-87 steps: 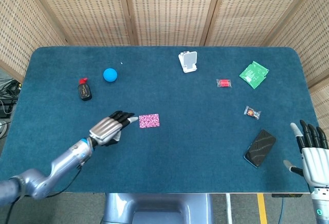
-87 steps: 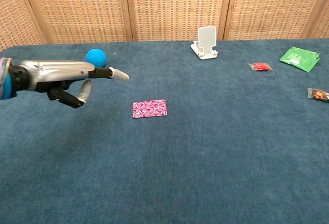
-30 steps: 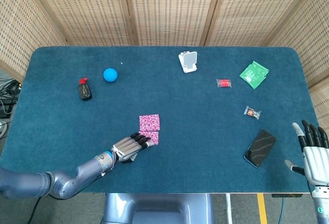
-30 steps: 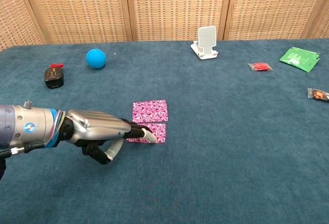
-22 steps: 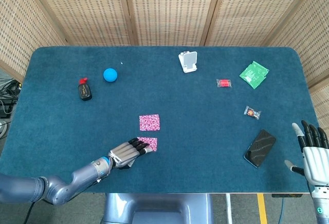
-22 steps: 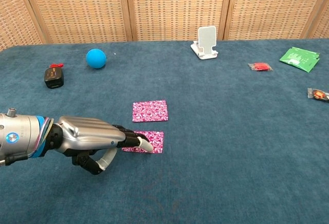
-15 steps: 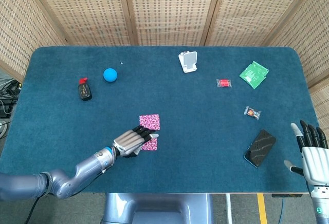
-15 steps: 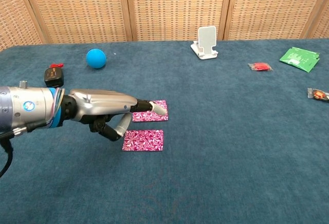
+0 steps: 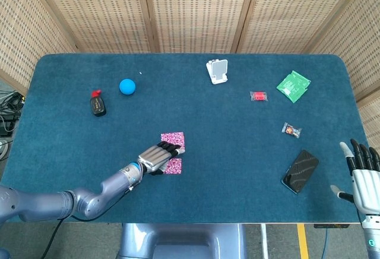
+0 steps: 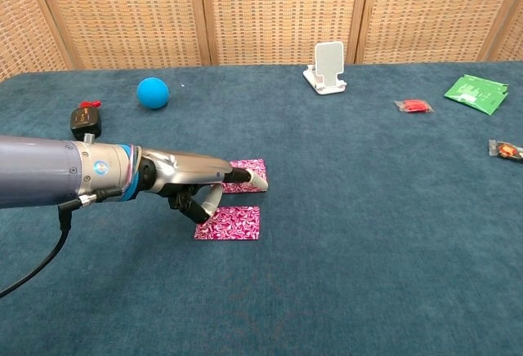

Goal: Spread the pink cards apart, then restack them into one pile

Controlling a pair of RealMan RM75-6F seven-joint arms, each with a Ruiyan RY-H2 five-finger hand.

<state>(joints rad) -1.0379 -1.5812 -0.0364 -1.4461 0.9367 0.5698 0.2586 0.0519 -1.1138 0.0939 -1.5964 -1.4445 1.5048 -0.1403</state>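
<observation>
Over the pink cards (image 10: 230, 221): left hand (image 10: 192, 178). Well behind them, to the left: blue ball (image 10: 153, 93).

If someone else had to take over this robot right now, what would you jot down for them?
Left hand: fingers stretched over the far pink card, fingertip at its edge; whether it presses I cannot tell.
Right hand: open, idle at the table's near right corner.
Near pink card lies just in front of the far one.
Done: cards spread apart.
Left: restack them into one pile.
</observation>
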